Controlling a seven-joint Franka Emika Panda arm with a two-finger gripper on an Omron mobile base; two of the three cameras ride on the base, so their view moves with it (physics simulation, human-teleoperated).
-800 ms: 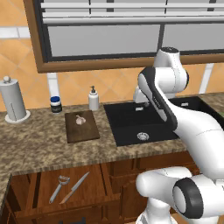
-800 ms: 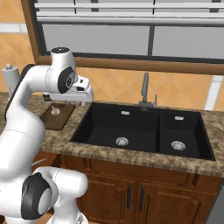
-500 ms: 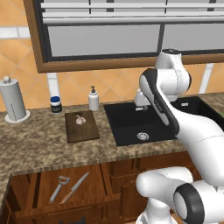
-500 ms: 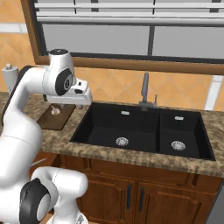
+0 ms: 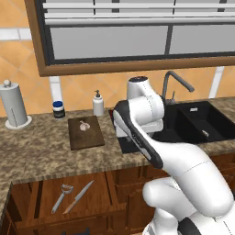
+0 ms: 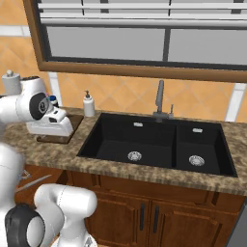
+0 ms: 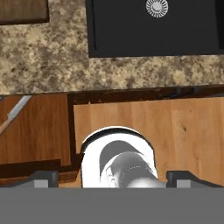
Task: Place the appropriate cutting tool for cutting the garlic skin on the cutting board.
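Note:
The cutting tool, a slim knife (image 5: 79, 196) with a grey blade, lies in the open drawer below the counter; its blade tip (image 7: 15, 111) shows at the left of the hand view. The dark brown cutting board (image 5: 87, 135) lies on the counter left of the sink, with the small pale garlic (image 5: 83, 125) on its far half. A corner of the board (image 7: 22, 11) shows at the top left of the hand view. My gripper (image 7: 114, 177) points down over the counter's front edge, right of the board and above the drawer. It is open, with nothing between its fingers.
A grey peeler (image 5: 62, 197) lies beside the knife in the drawer (image 5: 41, 202). The black sink (image 6: 154, 142) with its faucet (image 6: 160, 99) is to the right. A soap bottle (image 5: 97, 103), a small jar (image 5: 58, 109) and a paper towel roll (image 5: 13, 105) stand along the wall.
The arm has swung left and down, from over the sink to the counter edge beside the board. The gripper has stayed open. The things on the counter have not moved.

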